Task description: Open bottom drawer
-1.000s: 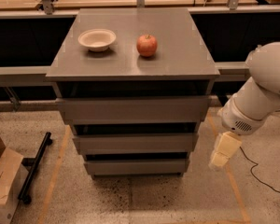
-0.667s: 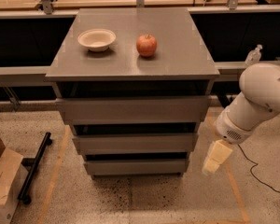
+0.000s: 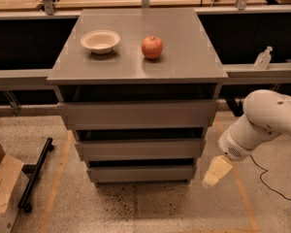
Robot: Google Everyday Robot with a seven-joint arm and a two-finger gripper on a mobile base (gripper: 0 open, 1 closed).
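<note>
We judge the task barely begun: the bottom drawer (image 3: pixel 141 173), lowest of the three grey fronts, sits closed, so the whole pull is left to do. The pincer (image 3: pixel 217 172) hangs low just off that drawer's right end, near it but, as far as we can make out, not touching. Whether it stands wide or narrow we cannot tell. The middle drawer (image 3: pixel 140 149) and top drawer (image 3: pixel 138 114) look closed too, so we see nothing of any interior. On the worktop (image 3: pixel 184 62) a white bowl (image 3: pixel 100 41) appears empty, with a red apple (image 3: pixel 152 47) beside it, not in it.
</note>
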